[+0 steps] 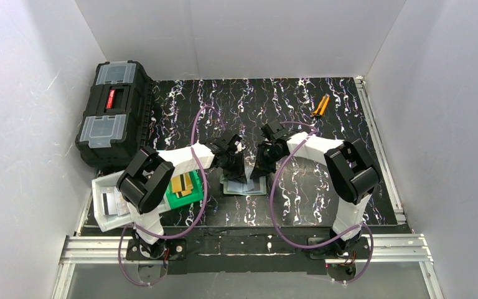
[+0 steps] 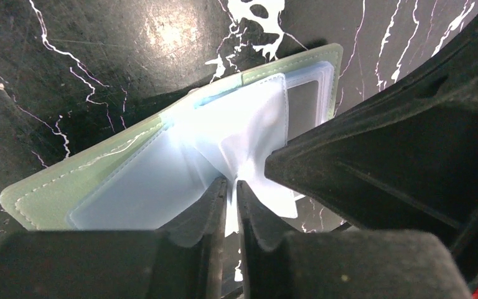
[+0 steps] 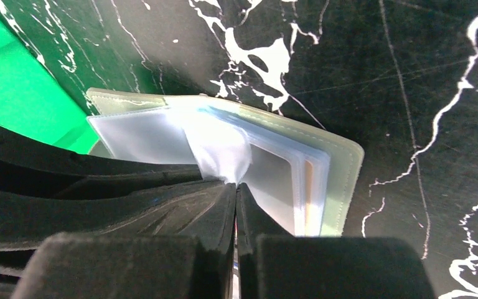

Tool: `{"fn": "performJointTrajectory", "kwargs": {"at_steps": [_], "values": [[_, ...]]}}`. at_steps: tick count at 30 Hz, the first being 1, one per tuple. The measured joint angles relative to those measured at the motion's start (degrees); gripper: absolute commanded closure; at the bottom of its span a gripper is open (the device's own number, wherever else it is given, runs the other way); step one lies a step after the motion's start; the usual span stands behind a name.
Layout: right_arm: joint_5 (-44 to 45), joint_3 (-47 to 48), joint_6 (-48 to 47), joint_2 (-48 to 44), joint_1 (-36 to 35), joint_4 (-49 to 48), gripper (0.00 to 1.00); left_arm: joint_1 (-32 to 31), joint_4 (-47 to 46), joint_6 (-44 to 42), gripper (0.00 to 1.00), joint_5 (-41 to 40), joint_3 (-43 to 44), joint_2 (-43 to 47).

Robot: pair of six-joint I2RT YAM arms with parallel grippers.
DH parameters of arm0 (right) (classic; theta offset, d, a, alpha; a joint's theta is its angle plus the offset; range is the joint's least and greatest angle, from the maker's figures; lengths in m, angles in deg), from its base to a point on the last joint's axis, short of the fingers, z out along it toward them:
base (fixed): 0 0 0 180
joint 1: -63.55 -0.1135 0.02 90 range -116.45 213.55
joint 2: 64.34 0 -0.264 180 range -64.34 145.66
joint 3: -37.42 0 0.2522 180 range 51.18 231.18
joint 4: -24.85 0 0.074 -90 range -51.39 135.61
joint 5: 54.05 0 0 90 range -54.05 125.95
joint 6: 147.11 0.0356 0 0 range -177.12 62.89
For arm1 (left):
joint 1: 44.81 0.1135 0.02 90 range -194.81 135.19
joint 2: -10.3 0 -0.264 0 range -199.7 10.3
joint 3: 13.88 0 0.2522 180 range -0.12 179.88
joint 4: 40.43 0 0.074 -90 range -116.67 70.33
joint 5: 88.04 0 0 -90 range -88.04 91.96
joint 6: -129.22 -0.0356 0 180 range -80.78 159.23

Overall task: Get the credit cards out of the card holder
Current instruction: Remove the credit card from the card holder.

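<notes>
At the tips of the left end effector [image 2: 230, 190] and right end effector [image 3: 235, 190], both pinched closed on clear sleeves [image 2: 249, 124] of the open grey-green bifold plastic card holder [image 2: 50, 187], the sleeves are probably best parted slowly.

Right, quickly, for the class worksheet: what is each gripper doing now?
Left gripper: closed, pinching a clear sleeve of the card holder.
Right gripper: closed, also pinching a clear sleeve of the card holder.

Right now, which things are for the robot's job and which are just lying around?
For the job: pale grey-green bifold card holder with clear sleeves, pinched by left gripper and right gripper; gold-orange plastic credit cards in the bright green plastic bin.
Just lying about: big black plastic toolbox; small orange-handled tool.
</notes>
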Motion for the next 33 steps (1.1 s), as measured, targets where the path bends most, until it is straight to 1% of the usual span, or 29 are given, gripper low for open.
{"fn": "performJointTrajectory", "kwargs": {"at_steps": [1, 2, 4, 7, 11, 17, 21, 25, 30, 31, 33], "values": [[0.24, -0.13, 0.02, 0.00, 0.00, 0.04, 0.99, 0.00, 0.09, -0.07, 0.75, 0.00, 0.00, 0.02], [0.46, -0.35, -0.04, -0.11, 0.02, 0.04, 0.99, 0.00, 0.26, -0.02, 0.71, 0.00, 0.00, 0.04], [1.11, -1.25, -0.17, -0.79, 0.11, 0.09, 0.99, 0.00, 0.85, 0.09, 0.68, 0.00, 0.02, 0.35], [1.92, -2.80, -0.81, -2.69, 0.37, 0.20, 0.99, 0.00, 2.64, -0.02, 0.66, -0.59, 0.15, 1.84], [3.89, -4.70, -2.51, -7.37, 1.16, 1.90, 0.99, -0.02, 5.53, -0.07, 0.67, -2.40, 0.31, 5.31], [6.01, -4.76, -4.81, -11.65, 1.75, 3.69, 0.99, -0.02, 8.74, -0.24, 0.74, -5.11, 1.68, 7.96], [6.29, -4.70, -5.66, -11.65, 1.90, 5.03, 0.99, -0.02, 10.67, -0.17, 0.77, -6.27, 1.68, 7.96], [5.03, -4.46, -5.64, -11.02, 1.79, 4.98, 0.99, -0.02, 12.74, -0.15, 0.77, -8.04, 1.68, 8.09], [3.69, -1.51, -4.52, -7.15, 0.00, 4.74, 0.99, -0.02, 16.65, -0.20, 0.77, -10.64, 2.40, 9.25], [3.43, -0.81, -4.26, -6.29, -0.68, 4.61, 0.97, -0.02, 17.16, -0.22, 0.77, -10.95, 2.60, 9.60], [2.80, 0.76, -3.63, -4.61, -2.25, 4.42, 0.86, -0.02, 18.38, -0.26, 0.76, -11.76, 3.06, 10.64]]}}
